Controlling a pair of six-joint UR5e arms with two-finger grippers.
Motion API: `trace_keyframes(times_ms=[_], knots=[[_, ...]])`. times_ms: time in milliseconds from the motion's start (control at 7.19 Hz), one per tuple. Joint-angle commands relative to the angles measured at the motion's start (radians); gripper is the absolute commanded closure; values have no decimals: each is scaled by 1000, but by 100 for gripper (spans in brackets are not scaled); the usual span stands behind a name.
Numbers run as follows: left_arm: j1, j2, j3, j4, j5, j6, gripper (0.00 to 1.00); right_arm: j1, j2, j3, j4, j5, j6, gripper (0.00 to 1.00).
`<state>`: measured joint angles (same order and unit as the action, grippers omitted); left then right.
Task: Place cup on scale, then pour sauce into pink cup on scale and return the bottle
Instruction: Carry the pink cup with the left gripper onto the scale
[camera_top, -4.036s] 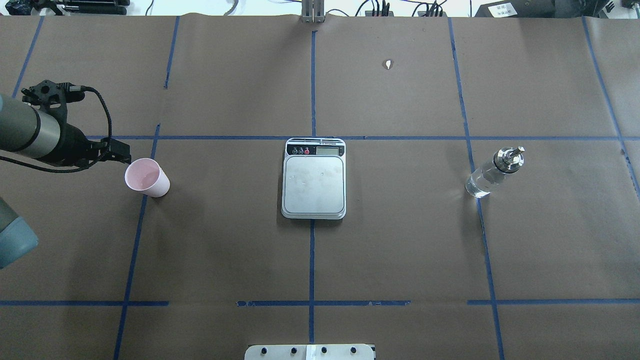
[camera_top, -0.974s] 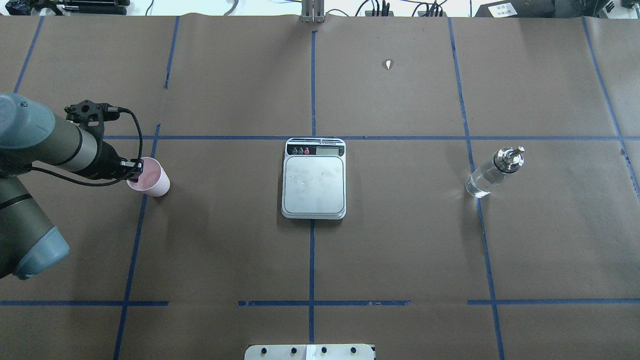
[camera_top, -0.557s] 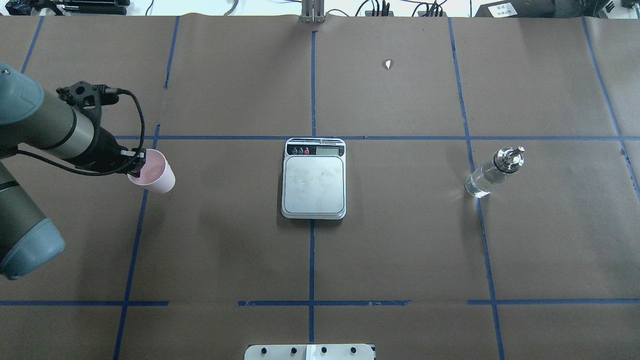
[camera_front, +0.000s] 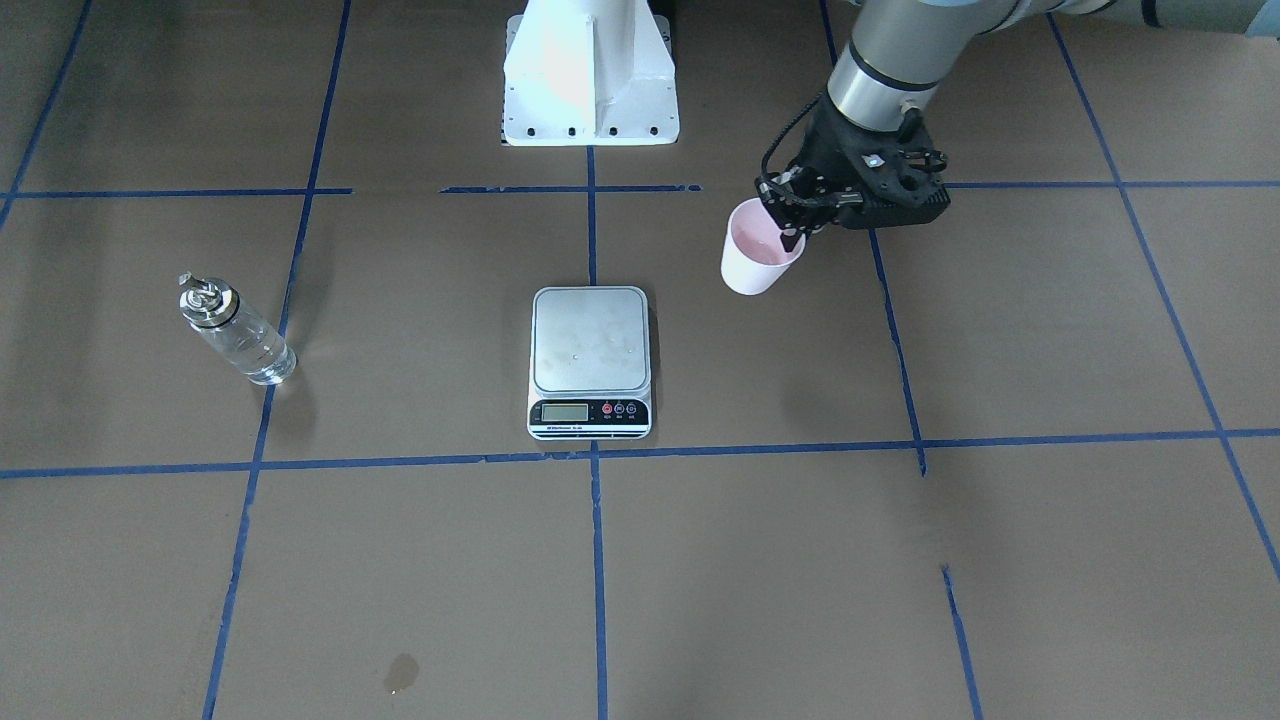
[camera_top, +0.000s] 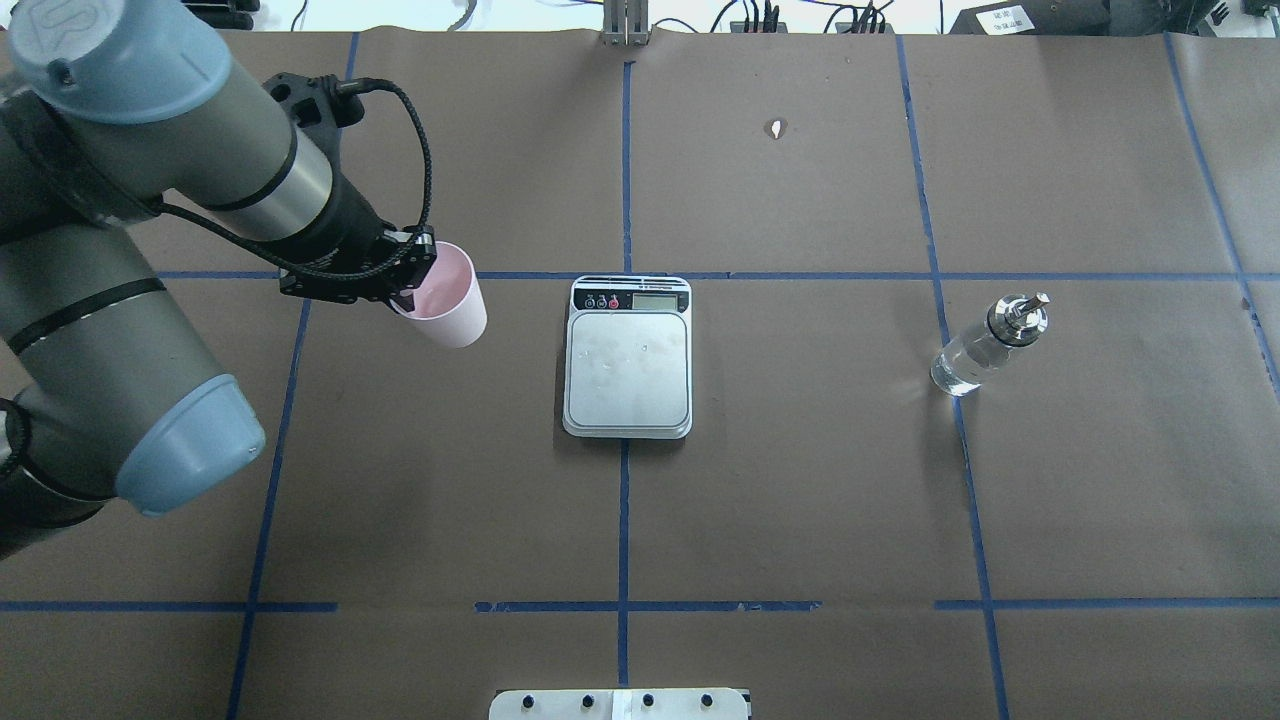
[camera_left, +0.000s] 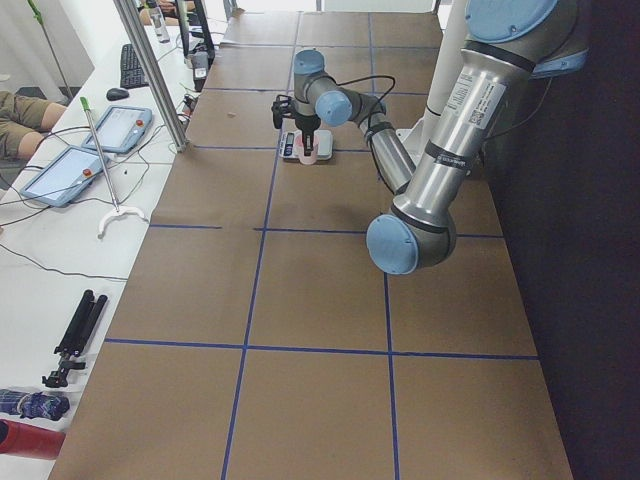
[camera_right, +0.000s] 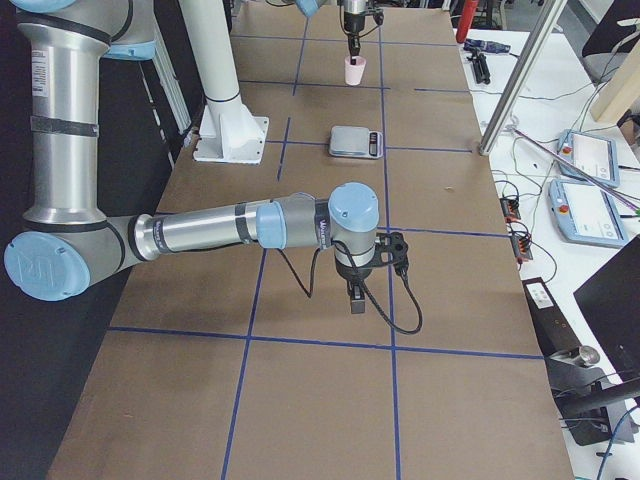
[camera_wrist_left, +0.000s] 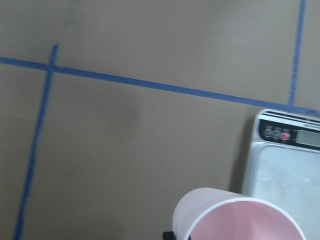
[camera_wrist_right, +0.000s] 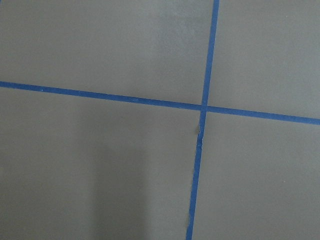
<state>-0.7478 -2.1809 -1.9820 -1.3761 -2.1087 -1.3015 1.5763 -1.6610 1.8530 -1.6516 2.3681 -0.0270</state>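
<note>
Brown kraft paper (camera_top: 800, 480) divided into squares by blue tape lines (camera_top: 622, 520) covers the entire table. The robot's white base plate (camera_front: 590, 75) stands at the near edge. Beyond the far edge, a white bench carries grey control tablets (camera_left: 120, 127) and cables.

Step in hand: transfer of the cup to the scale. The left gripper (camera_top: 415, 270) is clamped on the rim of the small tapered pink paper cup (camera_top: 452, 305), one finger inside the mouth and one outside. The cup hangs upright, apparently clear of the paper, just left of the flat rectangular steel-topped scale (camera_top: 628, 357) and not yet over it.

Recommended procedure:
1. Move right until the cup is centred over the brushed platform, clear of the black display strip on the far side.
2. Keep the cup upright throughout.
3. Lower until the base sits flat, and release only then.
4. Withdraw straight up, since the inner finger could drag so light a cup off centre.

The small clear glass bottle with metal pour spout (camera_top: 988, 342) stands well to the right of the scale, holding colourless sauce (camera_top: 958, 368). The right gripper (camera_right: 357, 300) appears only in the right-side view, low over bare paper, and whether it is parted cannot be told
</note>
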Motion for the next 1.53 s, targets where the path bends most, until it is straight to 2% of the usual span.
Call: trace_keyframes(times_ms=[0, 139, 278, 418, 835, 1392], knots=[[102, -147, 137, -64, 15, -190, 100, -1, -2, -5, 3, 3, 1, 0], [131, -196, 213, -119, 71, -255, 100, -1, 0, 0, 3, 5, 1, 0], [140, -210, 266, -147, 84, -260, 100, -4, 7, -3, 1, 8, 1, 0], [159, -218, 282, -153, 164, -260, 100, -4, 30, 0, -7, 8, -1, 0], [200, -279, 443, -187, 213, -263, 100, -12, 30, 0, -10, 6, -1, 0], [202, -248, 442, -202, 213, -254, 100, -13, 41, 0, -10, 3, -1, 0]])
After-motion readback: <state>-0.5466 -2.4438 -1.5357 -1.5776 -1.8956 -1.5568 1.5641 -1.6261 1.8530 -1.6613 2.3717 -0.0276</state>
